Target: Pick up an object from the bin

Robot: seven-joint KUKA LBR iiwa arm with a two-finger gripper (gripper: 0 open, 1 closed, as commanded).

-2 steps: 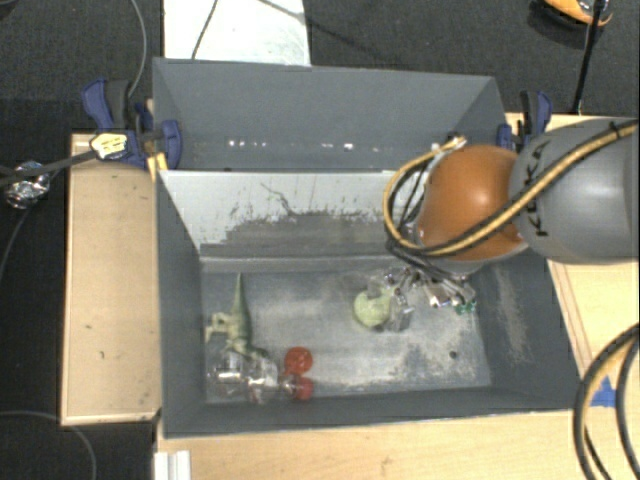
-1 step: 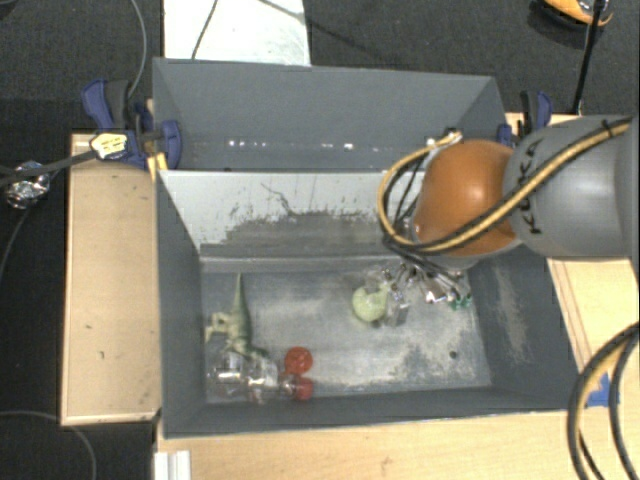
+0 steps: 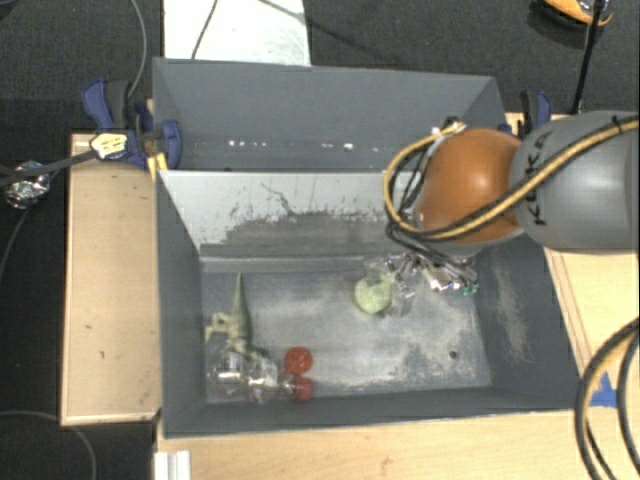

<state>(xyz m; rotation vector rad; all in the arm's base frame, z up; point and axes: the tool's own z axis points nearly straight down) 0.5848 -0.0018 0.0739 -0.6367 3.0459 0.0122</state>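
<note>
Down low, the claw (image 3: 402, 288) hangs at the back of the bin's (image 3: 320, 118) floor, right of middle, touching or just beside a pale green lump (image 3: 372, 296). Whether it is released or clenched on that lump I cannot tell. To my eye the pick is at the grasping stage: nothing is lifted clear, so securing and raising remain. In the front-left corner lies a small heap: a green stalk-like toy (image 3: 236, 320), a clear piece (image 3: 238, 373) and a red ball (image 3: 297, 359).
</note>
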